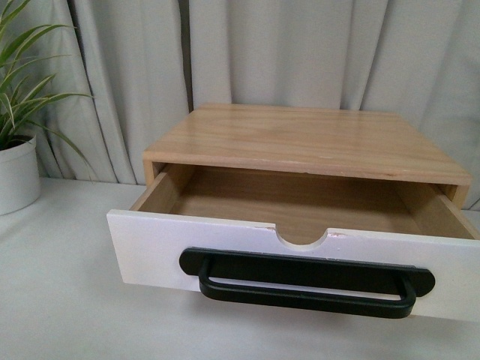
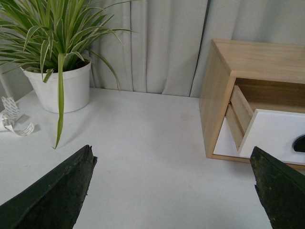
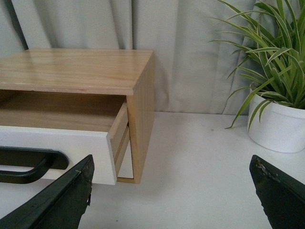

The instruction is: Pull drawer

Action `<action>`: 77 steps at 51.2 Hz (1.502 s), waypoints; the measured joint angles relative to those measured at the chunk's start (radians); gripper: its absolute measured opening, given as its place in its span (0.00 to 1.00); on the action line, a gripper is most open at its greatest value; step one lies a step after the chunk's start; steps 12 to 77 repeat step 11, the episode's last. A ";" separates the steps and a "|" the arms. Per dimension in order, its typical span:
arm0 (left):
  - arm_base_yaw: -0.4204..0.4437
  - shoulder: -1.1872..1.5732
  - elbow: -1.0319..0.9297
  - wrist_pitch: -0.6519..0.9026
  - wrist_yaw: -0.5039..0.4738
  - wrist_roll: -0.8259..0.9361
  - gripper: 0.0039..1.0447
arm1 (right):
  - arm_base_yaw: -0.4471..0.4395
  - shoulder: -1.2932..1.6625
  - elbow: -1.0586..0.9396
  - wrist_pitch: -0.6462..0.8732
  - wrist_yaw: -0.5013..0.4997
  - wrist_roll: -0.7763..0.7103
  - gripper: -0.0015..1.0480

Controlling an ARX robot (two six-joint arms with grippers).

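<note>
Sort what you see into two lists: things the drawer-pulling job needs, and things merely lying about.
Needed: drawer, already pulled out; its black handle; wooden cabinet; left claw; right claw.

Lying about: left potted plant; right potted plant; curled tape strips; curtain.

I can't read any text, label, brand, number or sign in any of my three views. The drawer (image 1: 150, 247) front is plain white, its black handle (image 1: 307, 281) carries no marking, and the wooden cabinet (image 1: 307, 139) top is bare grain. The white plant pots (image 2: 62, 88) are unprinted. The curled white strips (image 2: 14, 119) at the table edge in my left wrist view have rows of small dark marks, though they're too small to read.
</note>
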 joint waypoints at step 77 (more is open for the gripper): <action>0.000 0.000 0.000 0.000 0.000 0.000 0.95 | 0.000 0.000 0.000 0.000 0.000 0.000 0.91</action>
